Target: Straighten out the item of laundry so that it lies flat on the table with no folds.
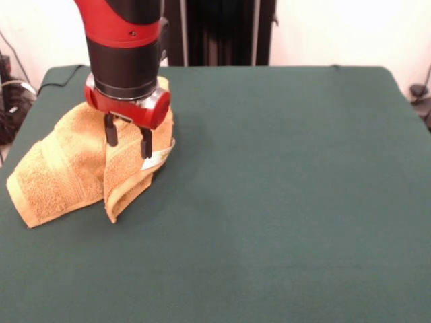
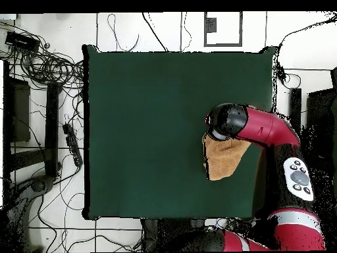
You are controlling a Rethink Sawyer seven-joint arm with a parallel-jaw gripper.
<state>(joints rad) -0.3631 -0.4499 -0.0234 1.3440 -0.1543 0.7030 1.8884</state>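
Note:
The orange-tan towel (image 1: 67, 168) lies crumpled at the table's far left in the front view, folded over itself into two hanging lobes, with a white label (image 1: 159, 159) at its right edge. My gripper (image 1: 128, 136) hangs just over the towel's upper middle, its two black fingers (image 1: 145, 142) apart and nothing between them. In the overhead view the towel (image 2: 224, 161) shows near the table's right edge, partly under my arm's head (image 2: 228, 121), which hides the gripper. The dark green table (image 1: 283, 202) is much larger than the towel.
The towel lies close to the table's edge (image 2: 271, 132) on my arm's side. Cables and black boxes (image 2: 46, 72) lie on the floor beyond the opposite edge. A black stand (image 1: 215, 30) rises behind the table.

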